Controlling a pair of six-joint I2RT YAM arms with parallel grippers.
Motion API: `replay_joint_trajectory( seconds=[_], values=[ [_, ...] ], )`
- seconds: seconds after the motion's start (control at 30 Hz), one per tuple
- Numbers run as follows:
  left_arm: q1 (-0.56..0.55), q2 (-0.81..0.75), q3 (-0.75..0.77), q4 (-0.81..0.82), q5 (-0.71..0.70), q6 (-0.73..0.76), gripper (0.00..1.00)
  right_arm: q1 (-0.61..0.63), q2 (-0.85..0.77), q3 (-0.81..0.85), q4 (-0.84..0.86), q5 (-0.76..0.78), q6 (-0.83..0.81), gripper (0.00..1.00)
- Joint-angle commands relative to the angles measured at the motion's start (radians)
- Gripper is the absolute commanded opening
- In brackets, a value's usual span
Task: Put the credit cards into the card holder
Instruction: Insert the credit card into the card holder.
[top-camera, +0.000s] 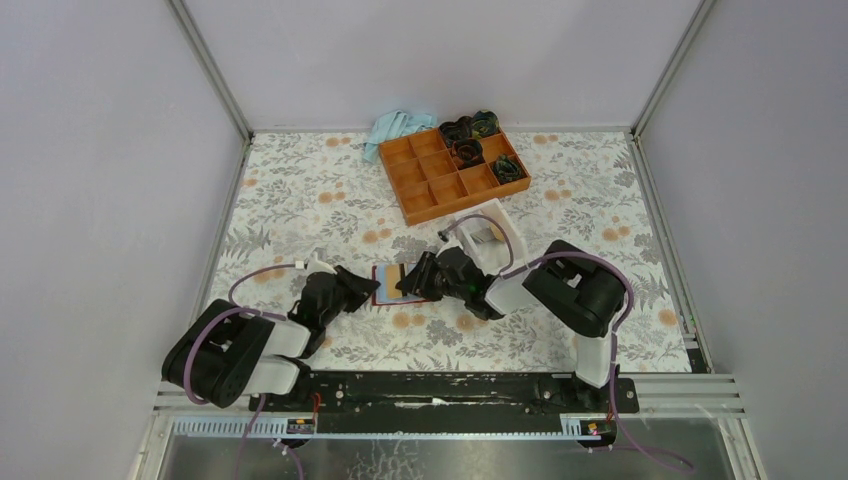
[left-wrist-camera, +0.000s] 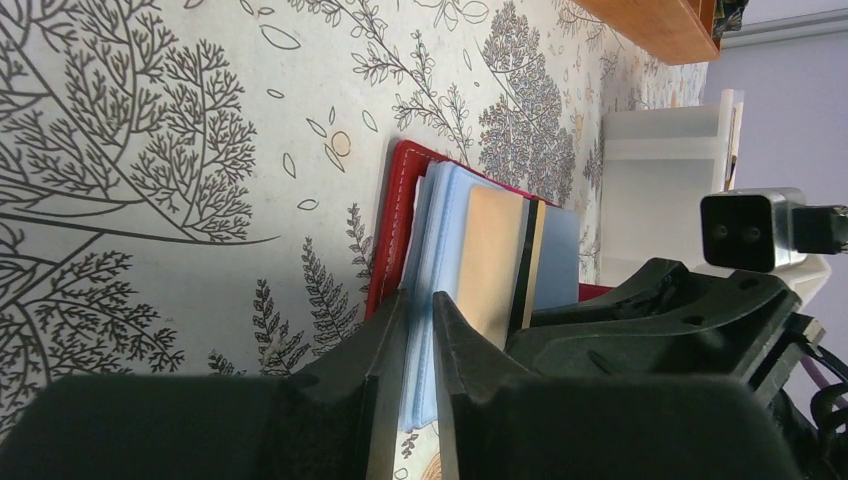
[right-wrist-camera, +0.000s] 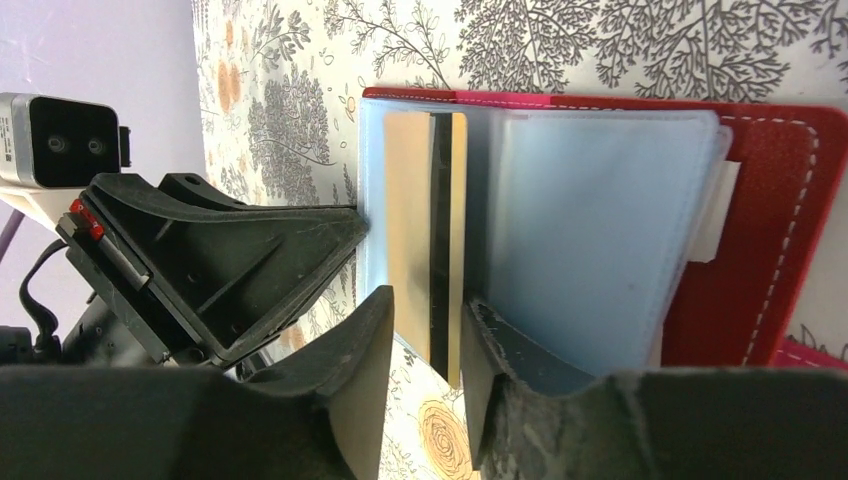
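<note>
Grey walls enclose a table (top-camera: 300, 200) under a floral cloth, with an orange tray (top-camera: 420, 190) at the back and a whitish box (top-camera: 495, 235) beside the right arm. From above, the card holder (top-camera: 381, 285) lies open on the cloth near the front. The left gripper (top-camera: 362, 283) reaches it from the left and the right gripper (top-camera: 412, 278) from the right, so both arms are at the holder and neither is much farther off. In the left wrist view the red cover (left-wrist-camera: 388, 220) lies ahead of the fingers, and a light-blue leaf of the clear sleeves (left-wrist-camera: 440, 230) runs down into the narrow slit between them. The left gripper (left-wrist-camera: 418, 305) looks clenched on that leaf, pinning the holder. A gold card (left-wrist-camera: 493, 260) with a dark stripe sits just beside the leaf, on the side toward the other arm. In the right wrist view that gold card (right-wrist-camera: 410, 200) lies straight ahead of the right gripper (right-wrist-camera: 428, 298). Its long axis runs along the direction the fingers point, and its near end sits in the gap between them. The fingers stand apart, too wide to pinch so thin a thing, so I judge the card released. It looks partly under clear plastic, but how deep it is seated I cannot tell. Any further push would run along that long axis, into the sleeves (right-wrist-camera: 590, 230).
</note>
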Motion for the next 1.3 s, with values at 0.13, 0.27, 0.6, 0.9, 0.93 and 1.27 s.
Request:
replay_joint_trajectory(
  seconds=[0.13,0.27,0.6,0.9,0.93,1.27],
  values=[
    [-0.017,0.020,-0.024,-0.029,0.026,0.008,0.22,0.028,-0.058,0.016,-0.212,0.095,-0.120,0.42],
    [-0.017,0.016,-0.023,-0.030,0.030,0.008,0.22,0.035,-0.084,0.071,-0.327,0.117,-0.184,0.43],
    [-0.017,0.010,-0.018,-0.027,0.039,0.010,0.22,0.053,-0.024,0.240,-0.548,0.113,-0.300,0.43],
    [-0.017,0.018,-0.016,-0.011,0.049,0.010,0.22,0.084,0.036,0.353,-0.684,0.092,-0.356,0.44],
    [-0.017,0.020,-0.018,-0.007,0.051,0.009,0.22,0.085,0.042,0.363,-0.698,0.092,-0.360,0.44],
    [-0.023,0.104,-0.037,0.116,0.076,-0.022,0.21,0.115,0.089,0.433,-0.795,0.087,-0.420,0.46]
  ],
)
